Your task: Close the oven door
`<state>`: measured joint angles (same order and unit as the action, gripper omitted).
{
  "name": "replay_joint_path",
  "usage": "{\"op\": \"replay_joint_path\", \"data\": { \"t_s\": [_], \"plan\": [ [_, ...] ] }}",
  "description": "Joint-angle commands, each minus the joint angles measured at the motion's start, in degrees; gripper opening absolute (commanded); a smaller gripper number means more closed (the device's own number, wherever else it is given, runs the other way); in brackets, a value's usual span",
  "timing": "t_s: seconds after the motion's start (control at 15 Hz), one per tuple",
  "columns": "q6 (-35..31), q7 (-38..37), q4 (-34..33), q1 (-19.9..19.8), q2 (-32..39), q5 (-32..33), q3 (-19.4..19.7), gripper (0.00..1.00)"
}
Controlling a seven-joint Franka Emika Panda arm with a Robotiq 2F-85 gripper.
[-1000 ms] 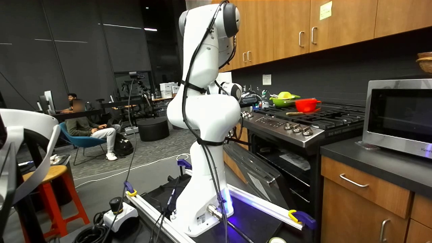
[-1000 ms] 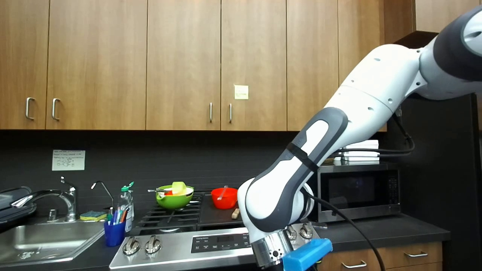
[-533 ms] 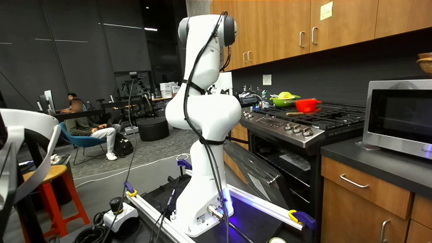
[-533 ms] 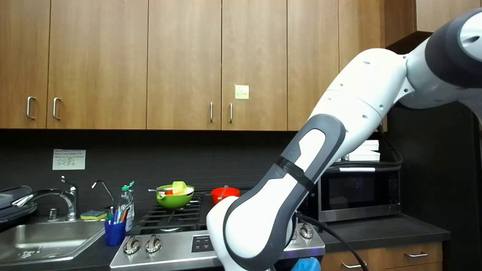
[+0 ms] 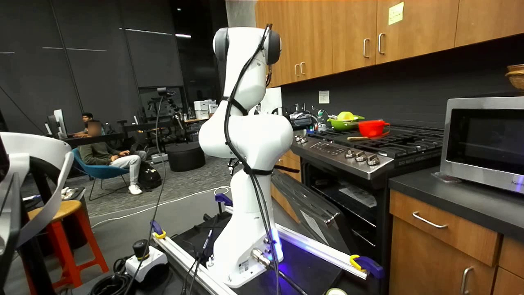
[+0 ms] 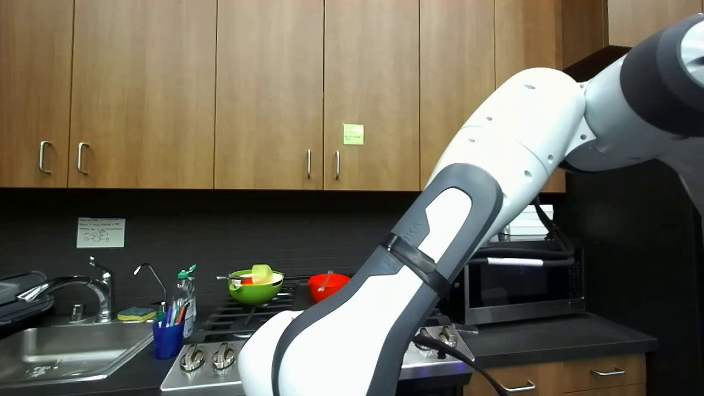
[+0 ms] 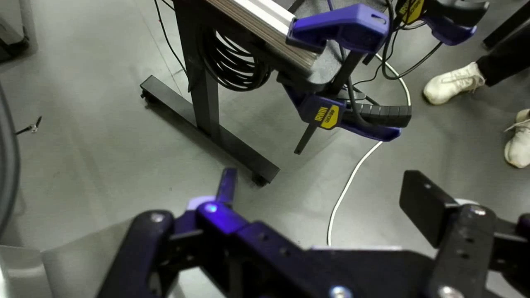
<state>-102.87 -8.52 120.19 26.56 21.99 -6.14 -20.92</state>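
Arm (image 6: 396, 275): lowered since the earlier frames. Its top joint sits lower, and the forearm has swung down across the control panel (image 6: 209, 378); the wrist end has dropped below the edge of an exterior view.

Oven door (image 5: 313, 205): no visible movement over the same interval. It hangs partly open, tilted outward from the range (image 5: 360, 168), between that appliance and the base (image 5: 247, 258) of the arm.

Claw (image 7: 324, 198): released, with fingers (image 7: 422, 209) spread wide and nothing held between them. Contact with the oven door cannot be confirmed (no part of the door can be identified for certain in the wrist view).

Floor (image 7: 124, 174): fills much of the wrist view, together with a purple clamp (image 7: 356, 25).

Range: oven uncovered; closing step not yet done. The lower arm probably means that the claw is being brought to door height. The next move likely calls for setting the claw against the outer face of the door, then pushing up and inward.

Rail (image 5: 319, 250): runs along the tabletop (image 5: 307, 264), near the outer side of the door. Clearance is judged tight; forearm or claw could catch on it.
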Motion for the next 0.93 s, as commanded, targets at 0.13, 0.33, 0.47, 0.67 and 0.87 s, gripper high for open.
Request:
{"op": "replay_joint_path", "data": {
  "t_s": [0.13, 0.33, 0.47, 0.67, 0.87],
  "plan": [
    [3.8, 3.5, -8.1, 1.0, 6.2, 1.9, 0.2, 1.00],
    [0.4, 6.2, -11.0, 0.8, 8.6, 4.6, 1.2, 1.00],
    [-1.8, 8.1, -13.1, 0.2, 10.3, 5.4, 1.9, 1.00],
    [-6.9, 7.5, -14.6, 0.0, 11.7, 4.0, 2.3, 1.00],
    [-13.6, 7.1, -13.4, 0.4, 12.3, 3.0, 1.7, 1.00]
  ]
}}
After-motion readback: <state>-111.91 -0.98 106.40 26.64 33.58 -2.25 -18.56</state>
